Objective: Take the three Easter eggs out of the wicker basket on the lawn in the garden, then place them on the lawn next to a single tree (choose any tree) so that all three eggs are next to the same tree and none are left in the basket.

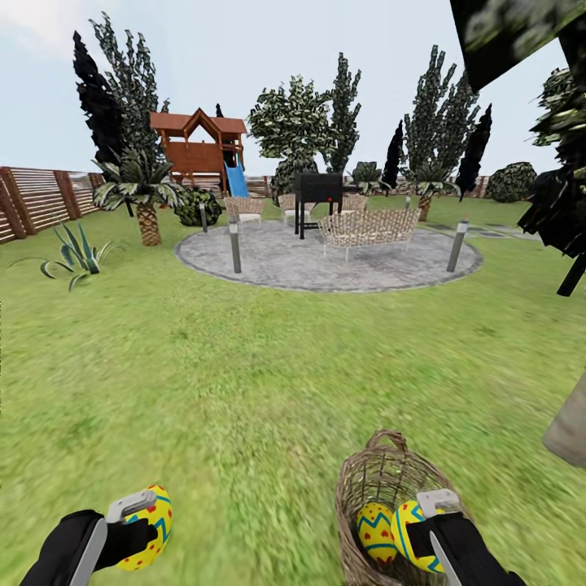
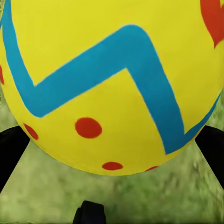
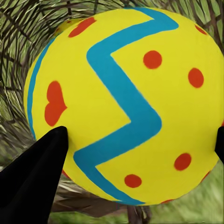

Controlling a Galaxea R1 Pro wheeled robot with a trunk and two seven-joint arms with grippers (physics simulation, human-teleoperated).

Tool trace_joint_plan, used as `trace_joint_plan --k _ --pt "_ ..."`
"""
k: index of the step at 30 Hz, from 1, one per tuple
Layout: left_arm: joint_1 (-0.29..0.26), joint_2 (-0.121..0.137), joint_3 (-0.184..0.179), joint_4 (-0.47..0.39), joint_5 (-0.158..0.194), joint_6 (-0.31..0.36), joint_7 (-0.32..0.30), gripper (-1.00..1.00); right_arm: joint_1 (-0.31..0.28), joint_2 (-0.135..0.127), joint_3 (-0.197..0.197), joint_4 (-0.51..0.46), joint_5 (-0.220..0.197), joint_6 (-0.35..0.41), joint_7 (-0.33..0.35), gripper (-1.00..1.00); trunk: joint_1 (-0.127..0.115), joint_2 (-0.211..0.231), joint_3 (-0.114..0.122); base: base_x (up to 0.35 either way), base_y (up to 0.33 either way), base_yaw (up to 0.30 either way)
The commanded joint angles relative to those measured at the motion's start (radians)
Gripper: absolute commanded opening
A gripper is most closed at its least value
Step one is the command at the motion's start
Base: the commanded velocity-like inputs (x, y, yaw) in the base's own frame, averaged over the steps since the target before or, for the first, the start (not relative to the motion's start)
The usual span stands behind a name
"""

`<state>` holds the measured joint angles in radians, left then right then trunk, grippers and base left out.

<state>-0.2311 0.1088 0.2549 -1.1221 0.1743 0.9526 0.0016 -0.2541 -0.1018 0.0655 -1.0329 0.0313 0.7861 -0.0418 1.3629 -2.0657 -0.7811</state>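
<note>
Item 1, left gripper (image 1: 140,529): seen low at the head view's left edge, closed around one Easter egg (image 1: 149,526) and held above the lawn (image 1: 244,366). In the left wrist view this egg (image 2: 112,84) sat between the dark fingers (image 2: 11,154), with blurred grass beneath it.

Item 2, right gripper (image 1: 423,525): at the rim of the wicker basket (image 1: 366,480), clamped on a second egg (image 1: 411,533). The right wrist view showed that egg (image 3: 126,102) pinched between black fingertips (image 3: 37,177), woven wicker (image 3: 23,46) behind and around it.

Item 3, third egg (image 1: 376,533): lay inside the basket, just beside the gripped one (whether the two touched could not be told).

Item 4, basket: stood upright on the grass at the lower right of the head view, one loop handle (image 1: 388,441) on its far rim.

Item 5, surroundings: a round grey paved area (image 1: 325,260) lay well beyond, bearing wicker seating (image 1: 366,228), a black grill (image 1: 317,191) and short post lamps (image 1: 235,244). A red playhouse with a blue slide (image 1: 199,150) stood behind it. A short palm (image 1: 146,199) and a spiky plant (image 1: 77,252) stood to the left, with a slatted fence (image 1: 41,199) behind. Tall trees (image 1: 439,122) lined the far side. A pale trunk base (image 1: 570,423) showed at the right edge, near the basket, with dark foliage above it.
</note>
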Motion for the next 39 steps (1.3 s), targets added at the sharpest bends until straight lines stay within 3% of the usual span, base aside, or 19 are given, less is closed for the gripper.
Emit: trace_joint_plan --k 1,17,25,28,32,39 --pt "-0.001 0.000 0.001 -0.001 0.004 0.005 0.000 -1.00 -0.001 -0.001 0.004 -0.001 0.002 0.005 -0.003 -1.00 -0.004 0.007 0.002 -0.063 0.000 0.000" --pt "-0.001 -0.001 -0.002 0.019 0.004 0.003 0.000 -1.00 -0.001 -0.001 0.004 -0.001 0.002 0.005 -0.003 -1.00 -0.066 0.119 0.052 -0.002 0.000 0.000" --pt "-0.001 0.000 -0.002 0.019 0.005 0.003 -0.001 -1.00 -0.001 -0.009 0.001 0.038 -0.002 0.003 0.002 -1.00 -0.066 0.119 0.052 0.000 0.000 0.000" --pt "-0.001 -0.001 -0.002 0.027 0.005 0.003 0.000 -1.00 -0.001 -0.006 0.003 0.044 0.006 0.004 0.001 -1.00 -0.077 0.140 0.062 0.000 0.000 0.000" --pt "-0.001 -0.021 -0.003 0.043 0.002 0.000 0.001 -1.00 -0.001 -0.006 0.004 0.044 0.005 0.004 0.000 -1.00 -0.093 0.168 0.074 0.000 0.000 0.000" --pt "-0.001 -0.024 -0.003 0.045 0.002 0.000 0.003 -1.00 -0.001 -0.004 0.004 0.043 0.004 0.005 0.000 -1.00 -0.119 0.217 0.096 0.000 0.000 0.000"
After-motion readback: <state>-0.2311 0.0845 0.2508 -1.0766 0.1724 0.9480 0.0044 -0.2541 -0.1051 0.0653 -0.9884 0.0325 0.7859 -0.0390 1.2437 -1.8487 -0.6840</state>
